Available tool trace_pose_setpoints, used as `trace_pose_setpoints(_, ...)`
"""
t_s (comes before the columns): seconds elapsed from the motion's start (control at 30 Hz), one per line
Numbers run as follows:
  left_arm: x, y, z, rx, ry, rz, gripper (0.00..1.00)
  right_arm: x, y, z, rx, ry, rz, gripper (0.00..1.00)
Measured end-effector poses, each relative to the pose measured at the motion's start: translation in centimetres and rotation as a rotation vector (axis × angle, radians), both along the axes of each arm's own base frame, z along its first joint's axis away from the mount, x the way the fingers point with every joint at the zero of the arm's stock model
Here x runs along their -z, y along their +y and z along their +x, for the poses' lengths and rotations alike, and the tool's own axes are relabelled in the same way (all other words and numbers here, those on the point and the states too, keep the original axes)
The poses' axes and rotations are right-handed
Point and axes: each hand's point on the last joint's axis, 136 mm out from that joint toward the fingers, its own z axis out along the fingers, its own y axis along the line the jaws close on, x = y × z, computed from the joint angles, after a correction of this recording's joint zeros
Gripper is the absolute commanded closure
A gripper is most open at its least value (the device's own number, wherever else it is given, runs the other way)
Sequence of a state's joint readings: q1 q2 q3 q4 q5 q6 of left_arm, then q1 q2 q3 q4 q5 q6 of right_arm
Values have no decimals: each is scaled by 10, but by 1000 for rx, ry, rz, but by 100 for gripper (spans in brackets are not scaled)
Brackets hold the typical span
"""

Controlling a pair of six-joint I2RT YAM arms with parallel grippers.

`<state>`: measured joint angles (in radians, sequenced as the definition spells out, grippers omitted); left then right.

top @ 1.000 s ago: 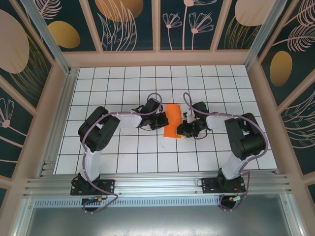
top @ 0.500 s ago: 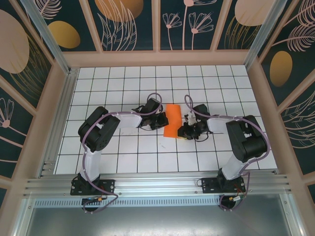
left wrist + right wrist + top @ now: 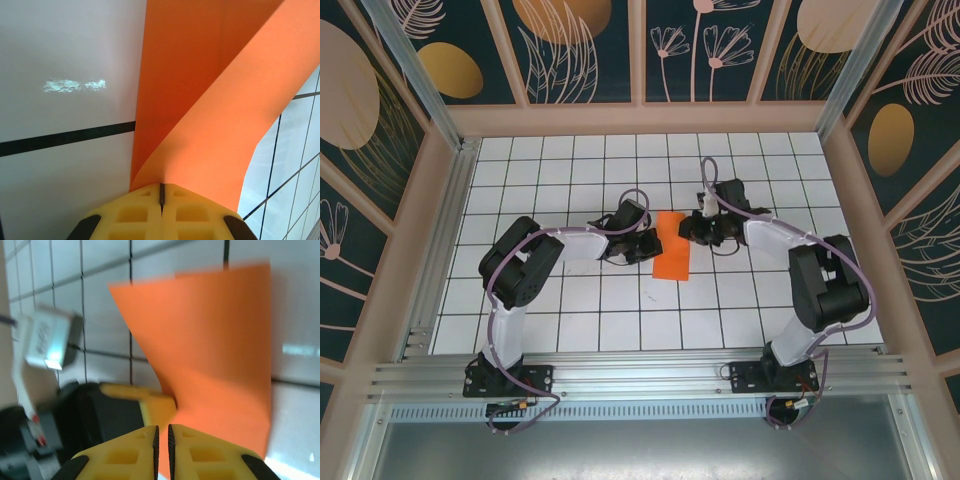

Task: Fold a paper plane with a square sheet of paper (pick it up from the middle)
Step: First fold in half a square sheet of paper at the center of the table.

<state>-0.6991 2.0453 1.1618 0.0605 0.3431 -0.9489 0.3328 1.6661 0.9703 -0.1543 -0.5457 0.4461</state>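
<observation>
My left gripper (image 3: 161, 196) is clamped on the square sheet of paper (image 3: 672, 246), mid-frame in the top view, my right gripper (image 3: 162, 437) closed beside it; light, floppy and easily creased, it wants gentle edge pinches.

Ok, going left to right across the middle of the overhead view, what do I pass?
left claw → square sheet of paper → right claw
</observation>
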Motion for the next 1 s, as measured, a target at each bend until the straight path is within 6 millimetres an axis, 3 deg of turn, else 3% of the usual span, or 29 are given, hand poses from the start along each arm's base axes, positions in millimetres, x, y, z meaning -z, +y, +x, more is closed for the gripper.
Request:
trace_pose_setpoints(0.13,0,0,0,2,-2,1,100,16,3,18,28,23,-11,84)
trace_pose_setpoints(0.3,0,0,0,3,-2,1,100,55,2,13,30,124,-29,84)
trace_pose_setpoints(0.4,0,0,0,4,-3,2,100,65,-2,14,39,149,-32,84)
trace_pose_setpoints(0.8,0,0,0,10,-8,4,100,62,-6,25,71,141,4,84)
trace_pose_setpoints(1.0,0,0,0,16,-13,7,100,64,-7,44,91,113,-8,84)
